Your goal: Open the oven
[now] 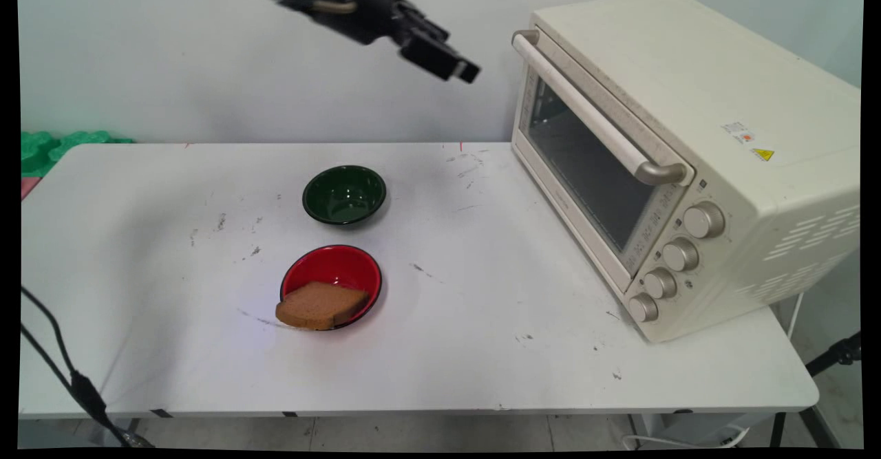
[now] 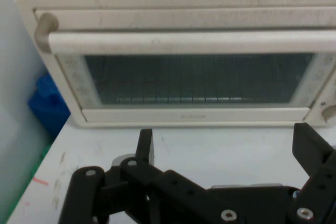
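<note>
Tool (image 1: 460, 68) is seen raised high at 12 o'clock over the surface (image 1: 482, 349), tilted toward the oven (image 1: 688, 163); fingers (image 2: 145, 145) are spread wide apart, nothing held between them. No contact with anything.

Oven is placed at 3 o'clock on the surface, door shut, handle (image 1: 592, 111) running along the door's top edge. Four knobs (image 1: 671, 259) are stacked in a column at the near end of the front. Nothing is seen between tool and oven door; the path there is open air.

Green bowl (image 1: 344, 195) is set near mid-surface, empty. Red bowl (image 1: 331, 285) is set just at 6 o'clock of it, apart from it. A bread slice (image 1: 320, 305) is laid in the red bowl, leaning over its near-left rim. Both bowls are well below and well apart from the tool. Green foam (image 1: 58, 146) is seen past the surface's far-left corner. Black cables (image 1: 62, 363) hang at the near-left edge.

Hand view: the oven front (image 2: 194, 77) is shown head-on, with its handle (image 2: 184, 40) and a wire rack visible behind the glass, which the main view does not resolve. A blue object (image 2: 50, 103) is seen beside the oven's far side, hidden in the main view. Bowls and bread are shown only in the main view.
</note>
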Robot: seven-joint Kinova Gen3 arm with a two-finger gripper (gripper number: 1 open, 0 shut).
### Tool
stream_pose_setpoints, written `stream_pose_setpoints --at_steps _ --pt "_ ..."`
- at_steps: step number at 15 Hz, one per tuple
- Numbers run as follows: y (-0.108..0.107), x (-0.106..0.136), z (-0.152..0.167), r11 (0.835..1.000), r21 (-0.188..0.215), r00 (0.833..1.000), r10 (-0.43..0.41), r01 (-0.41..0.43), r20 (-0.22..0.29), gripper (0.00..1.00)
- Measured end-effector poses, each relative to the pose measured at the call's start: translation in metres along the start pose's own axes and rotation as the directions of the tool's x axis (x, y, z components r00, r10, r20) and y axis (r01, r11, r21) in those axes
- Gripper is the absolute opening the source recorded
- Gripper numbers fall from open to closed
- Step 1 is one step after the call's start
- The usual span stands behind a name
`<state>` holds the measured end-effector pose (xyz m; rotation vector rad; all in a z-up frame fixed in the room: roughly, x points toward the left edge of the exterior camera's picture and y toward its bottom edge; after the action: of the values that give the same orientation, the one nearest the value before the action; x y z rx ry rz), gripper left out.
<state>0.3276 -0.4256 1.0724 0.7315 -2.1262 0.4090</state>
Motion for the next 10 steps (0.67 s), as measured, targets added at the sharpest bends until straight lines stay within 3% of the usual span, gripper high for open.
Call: stream_pose_setpoints --at_steps 10 --pt "0.018 0.071 0.091 0.997 -0.004 0.994 0.078 -0.078 0.077 1.00"
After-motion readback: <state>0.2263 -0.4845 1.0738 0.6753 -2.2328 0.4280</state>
